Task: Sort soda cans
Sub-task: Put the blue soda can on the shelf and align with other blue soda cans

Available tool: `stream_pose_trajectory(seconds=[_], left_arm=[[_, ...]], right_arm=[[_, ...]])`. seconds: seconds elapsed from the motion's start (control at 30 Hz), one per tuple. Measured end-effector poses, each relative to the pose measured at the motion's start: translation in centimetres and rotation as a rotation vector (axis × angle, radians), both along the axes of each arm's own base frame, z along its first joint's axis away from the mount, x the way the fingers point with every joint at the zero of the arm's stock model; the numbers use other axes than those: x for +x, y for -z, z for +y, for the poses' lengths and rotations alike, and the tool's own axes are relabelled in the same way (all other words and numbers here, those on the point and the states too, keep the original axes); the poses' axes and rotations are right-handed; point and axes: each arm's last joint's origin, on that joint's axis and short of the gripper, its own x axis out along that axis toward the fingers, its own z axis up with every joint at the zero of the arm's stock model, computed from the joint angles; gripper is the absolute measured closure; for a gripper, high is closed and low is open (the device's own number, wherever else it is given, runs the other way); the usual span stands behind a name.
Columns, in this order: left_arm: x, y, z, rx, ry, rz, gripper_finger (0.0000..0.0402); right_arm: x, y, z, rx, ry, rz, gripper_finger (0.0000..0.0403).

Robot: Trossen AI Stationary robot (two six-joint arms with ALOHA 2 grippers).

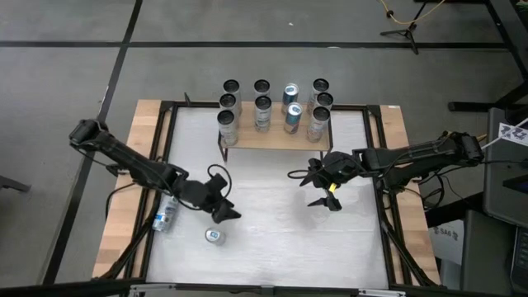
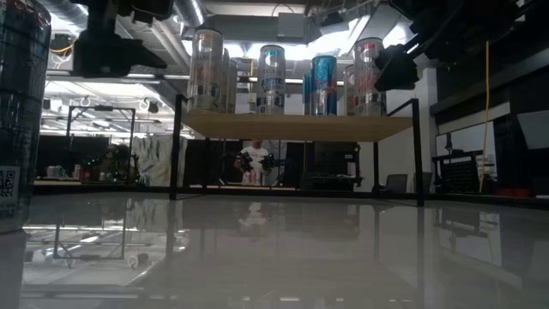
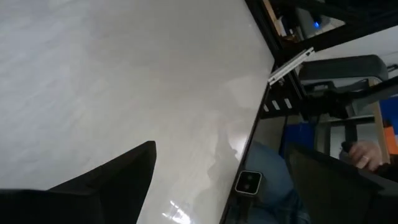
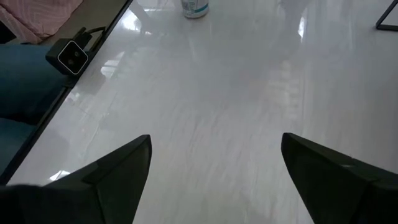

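- While most of the soda cans [image 1: 272, 109] stand upright in rows on the raised wooden shelf [image 1: 272, 139] at upper centre of the high view, 2 are off it: one upright can [image 1: 214, 236] on the white table [image 1: 272, 239] at lower left of centre, and one lying can [image 1: 166, 213] at the table's left edge.
- Judged from the layout, the shelf serves as the sorting station: blue-labelled cans sit together right of centre, plainer silver ones to either side.
- Left gripper [image 1: 224, 211]: hangs over the table at lower left of centre in the high view, jaws spread and nothing between them. In its wrist view both dark fingers show, over bare tabletop and the table's edge.
- Right gripper [image 1: 323, 196]: hangs right of centre, in front of the shelf, jaws spread and empty. Both fingers [image 4: 106, 180] frame bare tabletop in its wrist view, with the upright can [image 4: 194, 7] at the top edge of that frame, well apart.
- Relative position: the upright can stands just below the left gripper in the high view, near but not touching; the lying can sits left of that gripper, beside its arm.
- Assessment: both loose cans fall to the left arm's side; the right arm appears parked clear of the shelf.
- In the low view, the shelf cans [image 2: 326, 84] line the top of the frame.
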Motion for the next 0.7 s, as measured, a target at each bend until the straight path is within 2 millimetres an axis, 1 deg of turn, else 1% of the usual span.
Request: stream_pose_trajectory(seconds=[0.27, 0.4, 0.57, 0.7], left_arm=[[-0.9, -0.2, -2.0, 0.062, 0.013, -0.035, 0.0052], [-1.4, -1.1, -3.5, 0.093, 0.067, -0.075, 0.0052], [-2.2, -2.9, -5.3, 0.243, 0.071, -0.175, 0.0052], [-3.3, -3.1, -6.6, 0.305, 0.100, -0.191, 0.0052]], right_arm=[[0.0, 0.0, 0.0, 0.002, 0.002, 0.001, 0.0047], [0.0, 0.0, 0.0, 0.011, 0.010, 0.005, 0.0047], [0.0, 0.0, -0.1, 0.047, 0.069, 0.026, 0.0047], [0.1, 0.0, -0.1, 0.065, 0.124, 0.040, 0.0047]])
